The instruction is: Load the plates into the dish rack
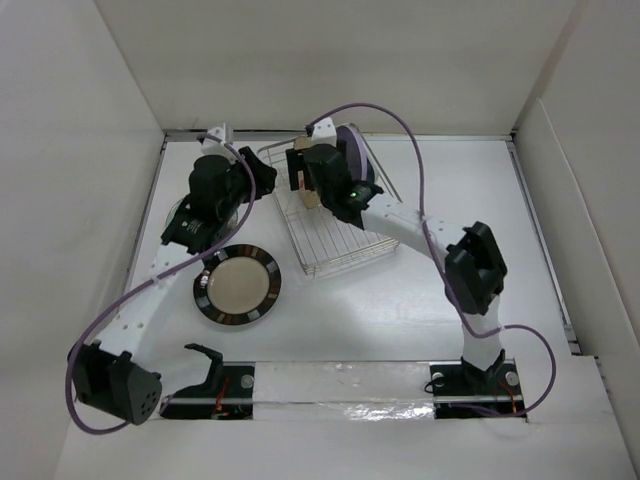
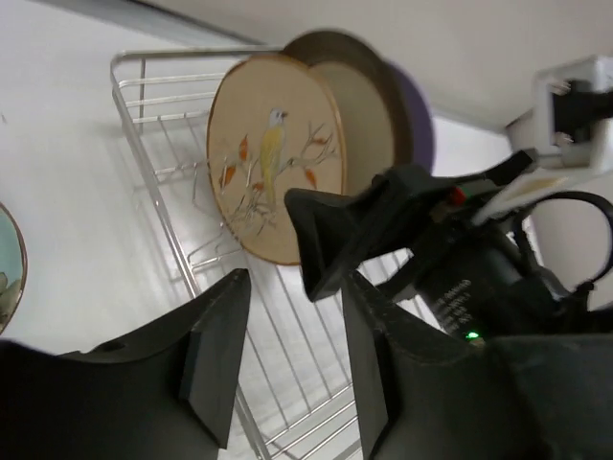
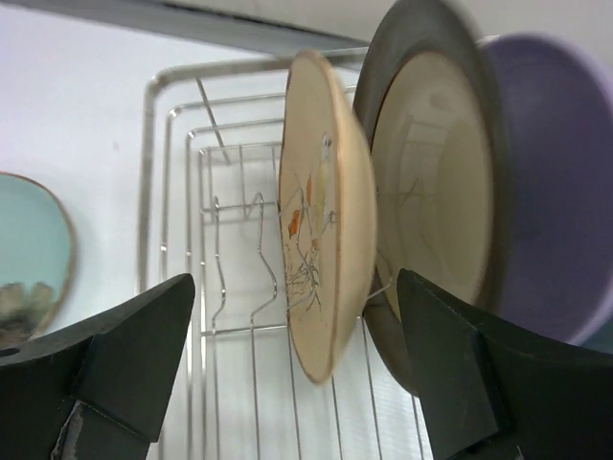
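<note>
White table carries the dish rack toward 12 o'clock. Four plates stand on edge in it (floral plate foremost, then brown-rimmed plate, then lavender plate, then dark plate). The right fingers are spread wide, flanking the floral plate. The left fingers are parted and empty. A dark-rimmed plate lies flat at the rack's 8 o'clock.

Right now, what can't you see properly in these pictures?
Top view: the right arm covers most of the plates in the dish rack.
Left wrist view: the pale green plate is cut off by the left edge.
Right wrist view: the lavender plate is cut off by the right edge.
</note>
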Controlling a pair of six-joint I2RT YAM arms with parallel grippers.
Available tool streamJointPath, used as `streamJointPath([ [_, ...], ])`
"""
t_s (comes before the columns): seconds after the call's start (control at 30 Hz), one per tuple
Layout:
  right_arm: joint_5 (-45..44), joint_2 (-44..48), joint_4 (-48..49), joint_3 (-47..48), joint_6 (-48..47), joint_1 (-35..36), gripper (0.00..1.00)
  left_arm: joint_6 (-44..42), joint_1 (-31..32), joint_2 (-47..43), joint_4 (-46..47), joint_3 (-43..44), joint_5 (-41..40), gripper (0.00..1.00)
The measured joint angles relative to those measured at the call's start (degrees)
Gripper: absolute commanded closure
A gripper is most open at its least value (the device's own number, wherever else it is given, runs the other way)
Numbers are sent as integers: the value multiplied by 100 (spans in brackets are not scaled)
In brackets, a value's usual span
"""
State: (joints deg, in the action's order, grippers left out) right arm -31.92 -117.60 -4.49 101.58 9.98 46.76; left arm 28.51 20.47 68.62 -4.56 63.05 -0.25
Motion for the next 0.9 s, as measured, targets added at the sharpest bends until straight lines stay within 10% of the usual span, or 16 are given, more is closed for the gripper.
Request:
streamJointPath([
  [0.07,153,527,103,-354,107,-9,14,-57,2,-321,48,0,-72,77],
  [0.2,236,1878,470,-1478,350,205,99,-144,2,-920,92,-85,-155,100],
  [0.23,236,2236,546,-1808,448,341,100,-168,2,-1119,111,-162,-164,100],
  [0.47,125,3609,1276,-4017,2083,2184,100,-175,2,-2140,188,-481,-85,81],
  [0.7,-260,2529,1276,-4627,4651,3661,33,-166,2,-2312,234,-632,356,63],
  [0.9,-234,1233,1405,-4553,6557,3803,22,-151,160,-2428,304,-645,597,62],
])
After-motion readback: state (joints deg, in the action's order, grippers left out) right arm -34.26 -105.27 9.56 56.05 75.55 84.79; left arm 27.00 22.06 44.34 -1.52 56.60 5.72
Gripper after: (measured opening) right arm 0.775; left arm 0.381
